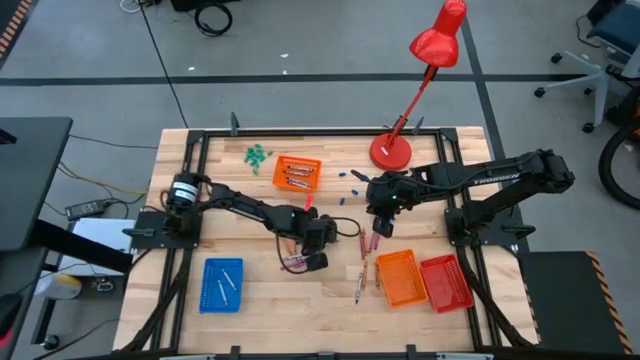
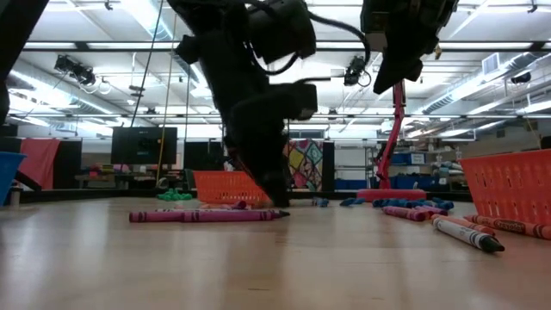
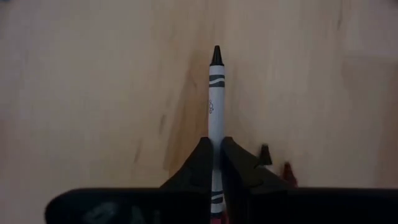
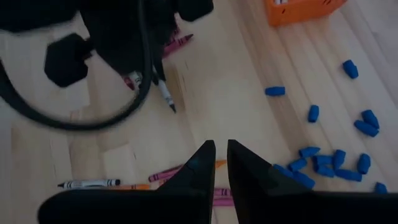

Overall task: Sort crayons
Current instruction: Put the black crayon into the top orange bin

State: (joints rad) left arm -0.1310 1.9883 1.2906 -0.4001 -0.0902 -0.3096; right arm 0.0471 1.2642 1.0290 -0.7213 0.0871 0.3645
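Observation:
My left gripper (image 3: 216, 163) is shut on a grey-white crayon (image 3: 216, 93) with a black tip, low over the table's middle (image 1: 303, 245). The right wrist view shows the crayon (image 4: 164, 92) slanting down out of the left gripper. My right gripper (image 4: 221, 152) hangs above the table (image 1: 380, 215), right of the left one. Its fingers are close together with nothing between them. Loose magenta, orange and grey-white crayons lie flat on the wood below it (image 4: 177, 172) and near the left gripper (image 2: 207, 215). My left gripper pinches the grey-white crayon between its two fingers by the wrapped shaft near the blunt end (image 3: 216, 155). The crayon lies across the fingers, not along them. Its black tip (image 4: 174, 109) points slanting down at the table; whether the tip touches the wood I cannot tell.
An orange tray (image 1: 297, 173) with crayons stands at the far middle, a blue tray (image 1: 221, 284) at the near left, and an orange tray (image 1: 400, 277) and a red tray (image 1: 446, 282) at the near right. A red desk lamp (image 1: 391, 150), blue pieces (image 4: 323, 155) and green pieces (image 1: 258, 155) sit toward the far side.

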